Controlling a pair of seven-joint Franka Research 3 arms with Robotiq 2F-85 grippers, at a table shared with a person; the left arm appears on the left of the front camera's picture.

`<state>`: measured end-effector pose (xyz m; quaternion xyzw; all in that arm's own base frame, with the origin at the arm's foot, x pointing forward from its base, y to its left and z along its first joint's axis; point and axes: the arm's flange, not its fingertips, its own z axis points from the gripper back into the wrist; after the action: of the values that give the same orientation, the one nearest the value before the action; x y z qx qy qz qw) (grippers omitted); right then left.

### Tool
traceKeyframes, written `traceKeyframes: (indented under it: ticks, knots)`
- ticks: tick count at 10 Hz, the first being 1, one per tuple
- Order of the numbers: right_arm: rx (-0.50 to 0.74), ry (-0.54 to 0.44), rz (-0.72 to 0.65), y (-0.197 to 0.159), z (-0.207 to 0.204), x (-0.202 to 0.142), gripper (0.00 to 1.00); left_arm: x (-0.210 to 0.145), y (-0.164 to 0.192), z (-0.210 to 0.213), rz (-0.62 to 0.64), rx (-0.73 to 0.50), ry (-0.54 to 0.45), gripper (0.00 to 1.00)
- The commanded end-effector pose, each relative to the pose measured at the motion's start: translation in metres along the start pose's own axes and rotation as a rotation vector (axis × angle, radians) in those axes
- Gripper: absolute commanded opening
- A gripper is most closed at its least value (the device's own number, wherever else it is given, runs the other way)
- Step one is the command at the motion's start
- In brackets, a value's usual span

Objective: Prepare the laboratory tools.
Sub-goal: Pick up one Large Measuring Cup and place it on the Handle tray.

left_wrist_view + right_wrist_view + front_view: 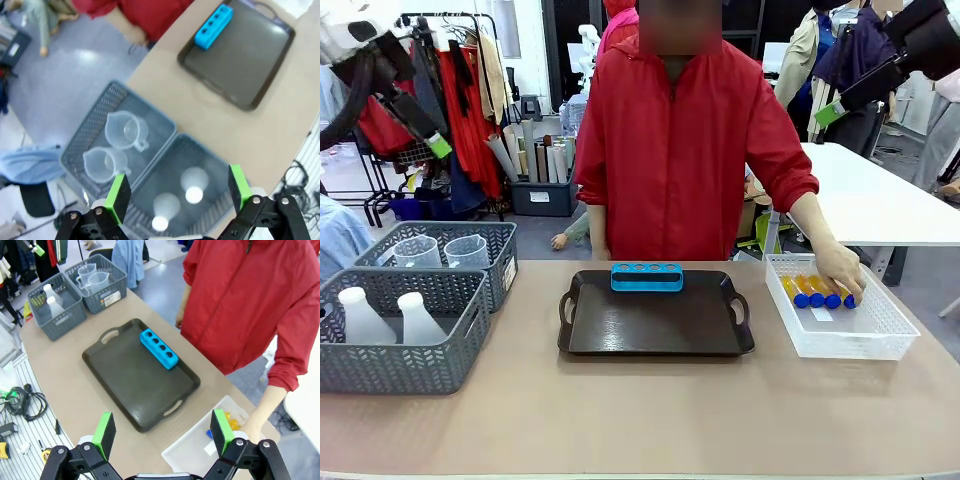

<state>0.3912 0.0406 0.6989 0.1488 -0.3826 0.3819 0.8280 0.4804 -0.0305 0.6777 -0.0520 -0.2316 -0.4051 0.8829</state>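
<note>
Blue plastic is the only thing on the tray: the rack lies at its 12 o'clock edge, with all four holes empty. So I judge that the task is at its beginning, and nothing has been loaded yet.

At 3 o'clock from the tray stands the white basket. The tubes lie in its far end, side by side, with their blue caps toward me. The person's hand rests on them, perhaps to take one, but I cannot tell if the fingers have closed.

At 9 o'clock from the tray stand two grey baskets. The farther one holds two beakers, the nearer one two flasks, all upright.

My left gripper hangs high above the flasks with its jaws wide and nothing between them. My right gripper is also wide and empty. It is high over the near edge of the table, between the tray and the white basket.

For the next move I think the left arm must come straight down on one flask, or go toward the beakers, and close on the neck or the handle. Then it must lift clear of the basket wall before it goes to the tray. The flasks stand near each other, so the jaws could push the second one.

About writing: a white label is on the side of the farther grey basket. It is too small to read, and I see no brand on anything.
</note>
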Motion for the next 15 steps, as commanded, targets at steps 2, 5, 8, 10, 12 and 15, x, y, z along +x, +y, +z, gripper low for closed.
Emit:
traceKeyframes:
  ticks: [2,5,8,10,12,15]
  knots:
    - [0.008,-0.006,0.003,0.000,0.001,0.000,1.00,0.000,0.024,-0.030,0.113,0.072,0.202,1.00]
    - [0.008,-0.006,0.003,0.000,0.001,0.000,1.00,-0.035,0.050,-0.071,0.242,0.101,0.323,1.00]
    - [0.008,-0.006,0.003,0.000,0.001,0.000,1.00,-0.055,0.065,-0.094,0.298,0.103,0.298,1.00]
    - [0.008,-0.006,0.003,0.000,0.001,0.000,1.00,-0.050,0.065,-0.092,0.255,0.092,0.338,1.00]
    - [0.008,-0.006,0.003,0.000,0.001,0.000,1.00,-0.050,0.065,-0.092,0.255,0.092,0.338,1.00]
    - [0.008,-0.006,0.003,0.000,0.001,0.000,1.00,-0.052,0.073,-0.102,0.268,0.158,0.351,1.00]
